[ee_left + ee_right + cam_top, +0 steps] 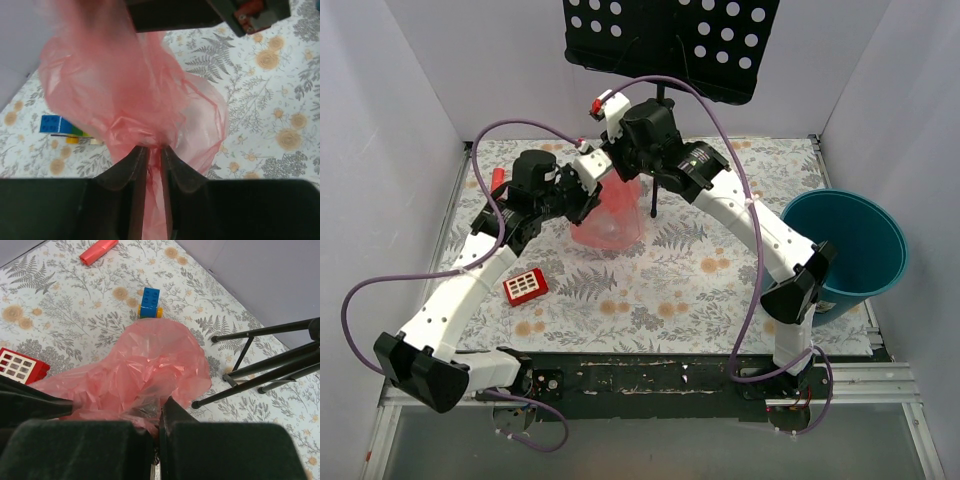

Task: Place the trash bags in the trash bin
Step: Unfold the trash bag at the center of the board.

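Both arms meet over the far middle of the tabletop, and the pink trash bag (pixel 610 215) hangs between them. The left gripper (pixel 154 149) has its jaws pinched tight on a gathered twist of film. The right gripper (pixel 161 415) is clamped on the bag's crumpled top, and the film bunches out right at its closed fingertips. The bag balloons down towards the floral cloth (pixel 670 290).

Edges now. The teal trash bin (pixel 855 250) sits hard against the right edge, mouth open, well apart from the bag. The right arm's elbow (pixel 798 288) stands just in front of it. Open cloth runs from the bag to the bin, with the right arm spanning above it.

White walls close off the left, far and right sides. A black perforated music stand (pixel 670 40) rises at the far edge, and its tripod legs (pixel 260 375) are splayed just beside the bag. The red block with white squares (pixel 525 287) lies towards the near left, the red cylinder (pixel 98 251) by the left edge, and the blue brick (pixel 150 297) near the bag.
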You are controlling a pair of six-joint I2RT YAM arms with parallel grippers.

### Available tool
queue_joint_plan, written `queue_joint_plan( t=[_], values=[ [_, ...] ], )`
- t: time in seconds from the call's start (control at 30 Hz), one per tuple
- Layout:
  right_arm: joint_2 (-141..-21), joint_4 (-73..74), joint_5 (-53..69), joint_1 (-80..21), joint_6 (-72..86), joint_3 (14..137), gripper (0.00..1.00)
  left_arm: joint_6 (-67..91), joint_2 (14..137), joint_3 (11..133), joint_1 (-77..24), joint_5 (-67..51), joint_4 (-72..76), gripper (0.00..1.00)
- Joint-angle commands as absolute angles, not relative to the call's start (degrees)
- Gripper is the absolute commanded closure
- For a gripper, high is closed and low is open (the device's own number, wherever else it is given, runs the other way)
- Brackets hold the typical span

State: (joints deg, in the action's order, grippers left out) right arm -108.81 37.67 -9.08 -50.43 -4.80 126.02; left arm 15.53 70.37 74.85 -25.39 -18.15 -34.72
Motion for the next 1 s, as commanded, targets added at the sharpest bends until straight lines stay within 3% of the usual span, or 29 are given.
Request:
queue_joint_plan(
  t=[0.0, 0.1, 0.2, 0.3, 0.33, 0.47, 0.6, 0.73, 0.83, 0.97],
  values=[
    [-108.7, 36.9, -9.2, -48.7, -5.3, 126.7, 0.99, 13.0, 68.4, 80.1, -25.7, -10.0, -36.2, 0.97],
    [-108.5, 36.6, -2.1, -46.2, -5.2, 125.3, 0.96, 14.5, 65.7, 78.7, -25.2, -7.1, -37.6, 1.0],
    [-107.8, 36.3, 7.9, -43.6, -7.6, 124.1, 0.52, 18.6, 62.8, 78.5, -21.4, -9.4, -38.1, 1.0],
    [-104.5, 34.9, 16.8, -40.0, -6.2, 121.1, 0.22, 24.4, 62.2, 79.6, -15.7, -12.6, -39.1, 1.0],
    [-103.3, 34.1, 19.0, -38.8, -5.3, 119.5, 0.18, 26.1, 62.1, 80.1, -14.0, -14.2, -38.9, 1.0],
    [-95.7, 28.9, 28.4, -35.9, -3.1, 106.9, 0.16, 34.5, 62.0, 81.7, -6.9, -22.8, -38.8, 1.0],
    [-85.5, 13.4, 35.7, -35.6, -0.5, 86.8, 0.15, 37.9, 61.6, 83.1, -2.9, -27.9, -38.5, 1.0],
    [-80.1, -6.3, 43.8, -35.6, 8.3, 74.7, 0.15, 41.5, 61.5, 83.8, 2.0, -30.6, -38.3, 1.0],
    [-80.1, -12.8, 47.9, -36.0, 15.3, 71.7, 0.15, 44.2, 61.3, 84.0, 4.6, -32.2, -37.8, 1.0],
    [-78.1, -12.5, 46.7, -37.6, 11.7, 68.2, 0.14, 49.1, 61.7, 84.9, 9.0, -34.4, -36.6, 1.0]
  ],
)
